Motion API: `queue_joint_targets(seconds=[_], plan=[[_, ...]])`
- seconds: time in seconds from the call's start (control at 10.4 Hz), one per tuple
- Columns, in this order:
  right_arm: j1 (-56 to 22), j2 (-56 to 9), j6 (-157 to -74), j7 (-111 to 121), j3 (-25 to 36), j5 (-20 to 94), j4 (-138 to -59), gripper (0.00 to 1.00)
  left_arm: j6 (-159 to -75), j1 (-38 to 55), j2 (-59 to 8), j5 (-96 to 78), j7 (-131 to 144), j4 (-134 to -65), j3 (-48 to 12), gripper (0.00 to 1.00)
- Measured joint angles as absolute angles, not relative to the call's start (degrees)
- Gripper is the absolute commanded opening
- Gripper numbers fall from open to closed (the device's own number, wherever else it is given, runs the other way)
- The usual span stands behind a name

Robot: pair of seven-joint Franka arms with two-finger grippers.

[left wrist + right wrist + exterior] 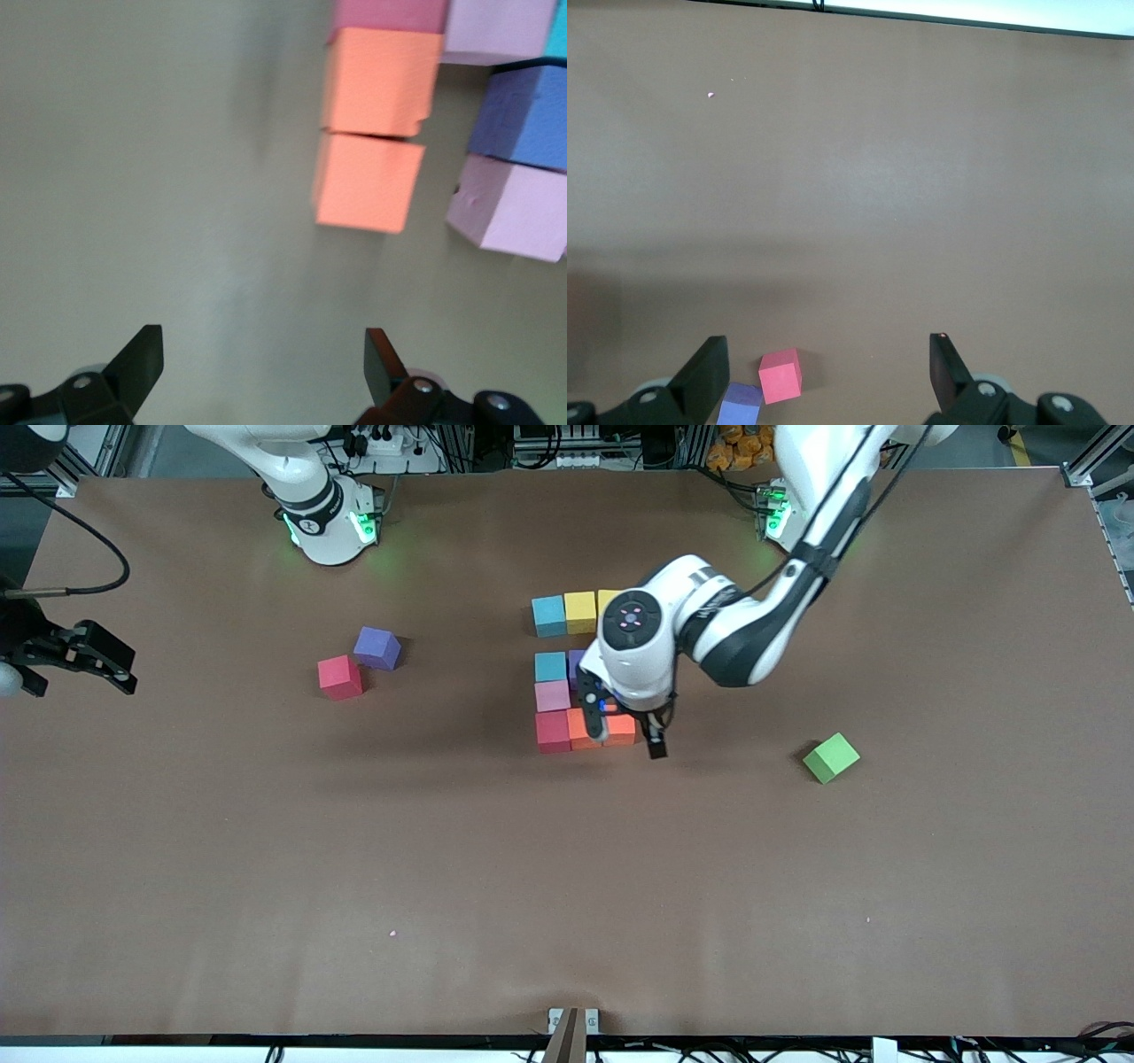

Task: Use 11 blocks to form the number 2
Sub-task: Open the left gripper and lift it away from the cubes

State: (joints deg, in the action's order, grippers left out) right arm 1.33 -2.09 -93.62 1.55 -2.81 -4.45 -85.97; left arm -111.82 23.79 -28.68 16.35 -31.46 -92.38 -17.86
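Observation:
The blocks form a cluster mid-table: light blue [549, 615] and yellow [580, 611] cubes in the row farthest from the front camera. Nearer lie a light blue [550, 666], a partly hidden purple [576, 662], a pink [552, 695], a red [553, 731] and two orange cubes [582, 729]. My left gripper [626, 732] hangs open over the orange cubes [365, 181], holding nothing [261, 354]. A loose red cube [340, 677] and a purple cube [378, 647] lie toward the right arm's end. My right gripper [128, 671] waits open and empty [828, 363] at that end.
A green cube [831, 757] lies alone toward the left arm's end of the table. The left arm's wrist hides part of the cluster, including a second yellow cube [608, 600]. Brown table [567, 886] stretches bare toward the front camera.

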Motion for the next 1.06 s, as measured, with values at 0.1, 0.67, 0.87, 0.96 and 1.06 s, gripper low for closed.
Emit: queue_joint_targets(seconds=[0.1, 0.67, 0.87, 0.96, 1.06], plan=[[1.5, -2.3, -93.6, 1.8, -2.8, -4.3, -86.0, 1.0, -110.0, 23.0, -27.9, 16.4, -31.5, -90.5, -17.2, 1.0], [0.6, -2.6, -88.7, 3.4, -4.1, 0.1, -85.6, 1.0, -102.5, 18.6, -23.4, 16.4, -31.5, -83.1, -15.6, 1.0], [0.4, -2.6, -87.2, 3.4, -4.0, 0.1, -85.4, 1.0, -102.1, 16.0, -22.1, 16.3, -31.5, -82.4, -14.9, 1.0], [0.4, -2.6, -86.7, 3.4, -3.9, 0.1, -85.3, 1.0, -102.1, 14.2, -21.3, 16.3, -31.4, -82.3, -14.8, 1.0], [0.5, -2.6, -86.4, 3.4, -3.9, 0.1, -85.3, 1.0, -102.1, 12.6, -20.6, 16.3, -31.3, -82.2, -14.8, 1.0]])
